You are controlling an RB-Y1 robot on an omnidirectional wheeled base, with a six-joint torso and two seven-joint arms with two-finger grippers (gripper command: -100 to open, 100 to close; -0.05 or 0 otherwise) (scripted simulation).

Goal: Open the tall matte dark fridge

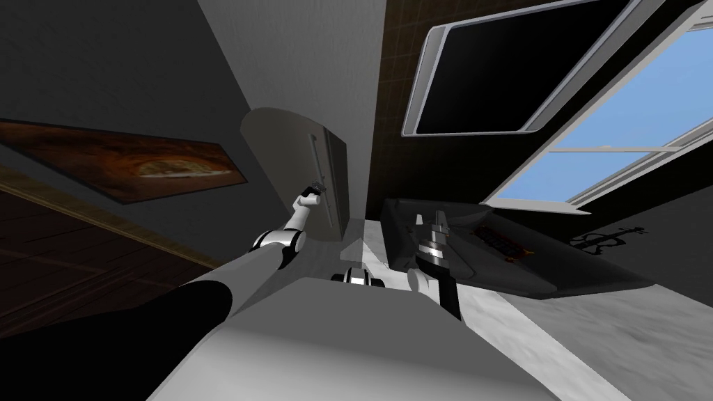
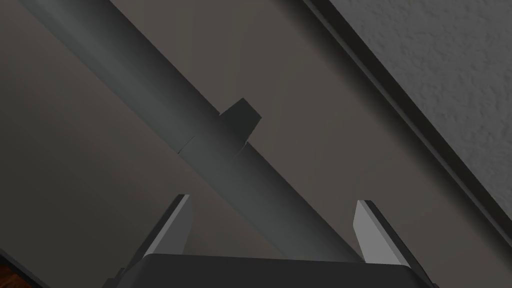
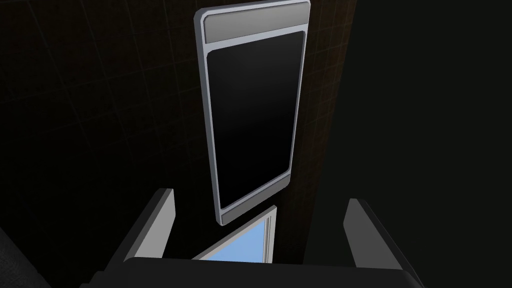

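The left tool (image 2: 272, 200) is open, its two blades astride the long dark grey bar handle (image 2: 150, 85) of the tall matte grey fridge (image 1: 285, 139), with the bar between them but not clamped. The door ahead of the tool looks shut, so I judge the grip and the whole pull are not yet done. The right tool (image 3: 258, 195), open and empty, hangs well apart from the fridge.

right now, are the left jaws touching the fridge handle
Cannot tell. In the left wrist view the handle runs between the left gripper's open jaws, near one finger; contact unclear.
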